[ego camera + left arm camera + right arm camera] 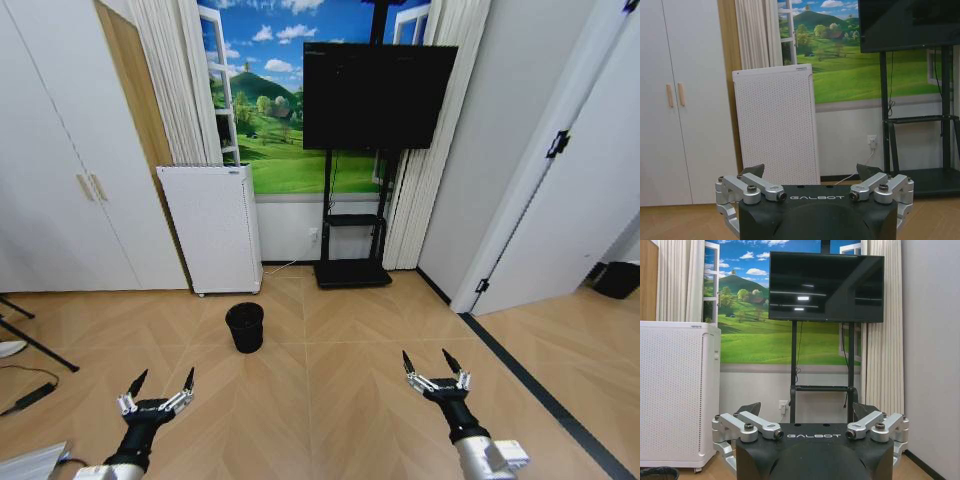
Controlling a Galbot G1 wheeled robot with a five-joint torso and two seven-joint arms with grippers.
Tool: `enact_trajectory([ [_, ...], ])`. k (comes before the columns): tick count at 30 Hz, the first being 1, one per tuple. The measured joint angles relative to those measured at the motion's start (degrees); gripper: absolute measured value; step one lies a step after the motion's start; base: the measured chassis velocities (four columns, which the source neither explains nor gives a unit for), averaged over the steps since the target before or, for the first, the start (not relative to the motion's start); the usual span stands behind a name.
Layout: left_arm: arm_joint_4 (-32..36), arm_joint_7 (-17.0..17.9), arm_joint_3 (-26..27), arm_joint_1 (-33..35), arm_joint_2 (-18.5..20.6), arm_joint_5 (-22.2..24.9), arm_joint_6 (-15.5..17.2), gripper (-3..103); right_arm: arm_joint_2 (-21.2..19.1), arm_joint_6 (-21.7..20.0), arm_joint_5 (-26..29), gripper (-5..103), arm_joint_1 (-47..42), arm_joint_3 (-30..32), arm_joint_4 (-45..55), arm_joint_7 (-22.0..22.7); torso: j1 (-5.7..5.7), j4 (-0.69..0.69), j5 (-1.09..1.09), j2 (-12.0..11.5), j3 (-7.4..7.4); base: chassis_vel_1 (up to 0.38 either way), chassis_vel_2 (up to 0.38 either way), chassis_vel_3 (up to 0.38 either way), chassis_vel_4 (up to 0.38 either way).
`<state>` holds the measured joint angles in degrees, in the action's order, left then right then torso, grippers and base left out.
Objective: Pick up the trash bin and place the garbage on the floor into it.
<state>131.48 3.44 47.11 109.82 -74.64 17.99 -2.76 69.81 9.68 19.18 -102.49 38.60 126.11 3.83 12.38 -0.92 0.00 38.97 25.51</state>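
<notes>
**op_remote:** Trash bin [245, 327] is standing upright on the floor [340, 370], and I'm using it as my reference for everything. It's just in front of the white perforated appliance [212, 228], slightly toward the TV stand [352, 272] side, not touching either one. From the right wrist cam I only catch a sliver of its black rim [658, 473] at the foot of the appliance.

**gridlock77:** Where are your arms relative to it?

**op_remote:** Both are on the near side of the bin, well apart from it. Left gripper [160, 381] sits nearer to me than the bin and off to its left; right gripper [432, 361] is also nearer to me and farther off to the bin's right. Neither touches the bin or the floor. Fingers are spread wide on both, nothing between them; you can see the dark fingertips [753, 170] splayed out in the left wrist cam, same on the right [749, 408].

**gridlock77:** Anything else around it?

**op_remote:** Behind the bin there's the TV [378, 95] on its stand, with curtains [432, 130] beside it. White cabinet doors [60, 180] are past the appliance on the bin's left. An open door [570, 190] is way off to the bin's right, with a dark strip [530, 385] in the parquet running from it.
</notes>
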Motion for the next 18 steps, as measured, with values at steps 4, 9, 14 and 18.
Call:
enact_trajectory([
  [4,0.0,0.0,0.0,0.0,0.0,0.0,0.0,100,0.0,0.0,0.0,100,0.0,0.0,0.0,0.0,0.00,0.00,0.00,0.0,0.00,0.000,0.000,0.000,0.000],
  [9,0.0,0.0,0.0,0.0,0.0,0.0,0.0,100,0.0,0.0,0.0,100,0.0,0.0,0.0,0.0,0.00,0.00,0.00,0.0,0.00,0.000,0.000,0.000,0.000],
  [14,0.0,0.0,0.0,0.0,0.0,0.0,0.0,100,0.0,0.0,0.0,100,0.0,0.0,0.0,0.0,0.00,0.00,0.00,0.0,0.00,0.000,0.000,0.000,0.000],
  [18,0.0,0.0,0.0,0.0,0.0,0.0,0.0,100,0.0,0.0,0.0,100,0.0,0.0,0.0,0.0,0.00,0.00,0.00,0.0,0.00,0.000,0.000,0.000,0.000],
])
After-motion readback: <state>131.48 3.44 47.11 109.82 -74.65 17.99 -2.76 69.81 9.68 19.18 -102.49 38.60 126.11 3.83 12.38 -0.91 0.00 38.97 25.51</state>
